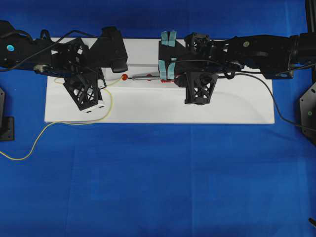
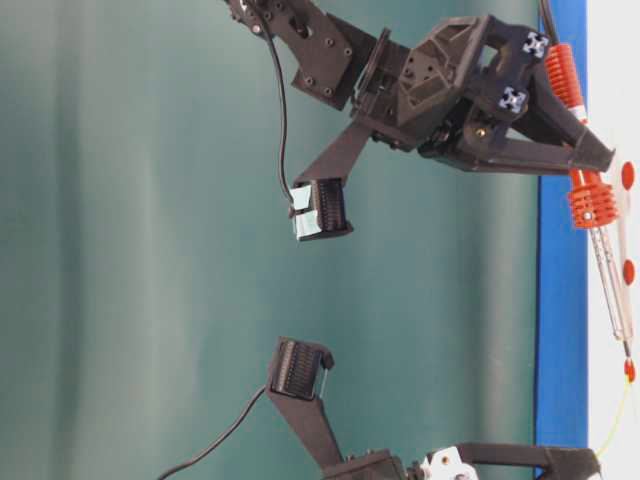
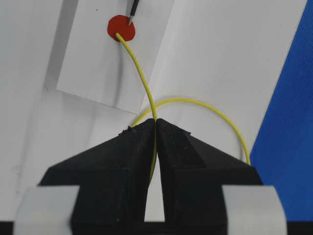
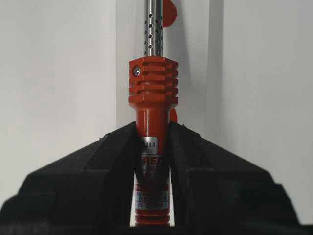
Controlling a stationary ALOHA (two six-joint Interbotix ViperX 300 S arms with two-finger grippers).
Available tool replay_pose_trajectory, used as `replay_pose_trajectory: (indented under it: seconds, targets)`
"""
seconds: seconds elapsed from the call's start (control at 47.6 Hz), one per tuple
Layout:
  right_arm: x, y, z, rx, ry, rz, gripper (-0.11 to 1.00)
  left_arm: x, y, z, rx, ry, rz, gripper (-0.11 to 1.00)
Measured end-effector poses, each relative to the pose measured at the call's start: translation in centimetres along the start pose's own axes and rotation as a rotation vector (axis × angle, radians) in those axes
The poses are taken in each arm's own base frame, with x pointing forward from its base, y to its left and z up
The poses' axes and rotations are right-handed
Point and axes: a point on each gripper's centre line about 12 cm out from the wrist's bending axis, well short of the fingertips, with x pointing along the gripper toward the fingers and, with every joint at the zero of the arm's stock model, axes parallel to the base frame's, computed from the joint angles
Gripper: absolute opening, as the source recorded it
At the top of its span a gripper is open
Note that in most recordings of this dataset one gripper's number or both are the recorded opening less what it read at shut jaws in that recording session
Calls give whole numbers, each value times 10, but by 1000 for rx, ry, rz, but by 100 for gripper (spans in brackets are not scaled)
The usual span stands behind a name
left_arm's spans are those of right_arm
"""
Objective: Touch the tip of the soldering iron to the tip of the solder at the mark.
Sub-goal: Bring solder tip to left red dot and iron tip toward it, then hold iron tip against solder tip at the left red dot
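The soldering iron [image 4: 152, 88], red-orange handle and perforated silver shaft, slants tip-down over the white board, and my right gripper [image 4: 152, 129] is shut on its handle. Overhead, its shaft [image 1: 143, 77] points left to a red round mark [image 1: 124, 77]. My left gripper [image 3: 155, 121] is shut on the thin yellow solder [image 3: 142, 78], whose end rests on the lower left of the mark [image 3: 121, 28]. The iron's dark tip [image 3: 133, 10] meets the mark's upper right edge. A small gap shows between the two tips. The table-level view shows the iron [image 2: 610, 270] low over the board.
The white board [image 1: 197, 106] lies on a blue cloth [image 1: 158, 177]. Loose solder loops [image 1: 109, 106] trail off the board's left front corner. The iron's black cord [image 1: 276, 106] runs off to the right. Two more red dots [image 2: 627, 175] sit along the paper strip [image 3: 88, 73].
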Motion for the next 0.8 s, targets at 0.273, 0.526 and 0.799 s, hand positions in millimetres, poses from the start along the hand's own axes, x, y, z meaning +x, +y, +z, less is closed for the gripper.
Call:
replay_pose_trajectory:
  seconds: [0.273, 0.526, 0.799]
  targets:
    - [1, -1, 2, -7, -9, -4, 6, 0, -2, 1, 4, -6, -3, 2]
    - [2, -1, 3, -11, -7, -6, 6, 1, -1, -1, 4, -1, -2, 2]
    - [3, -1, 3, -13, -9, -7, 6, 1, -1, -2, 3, 0, -1, 2]
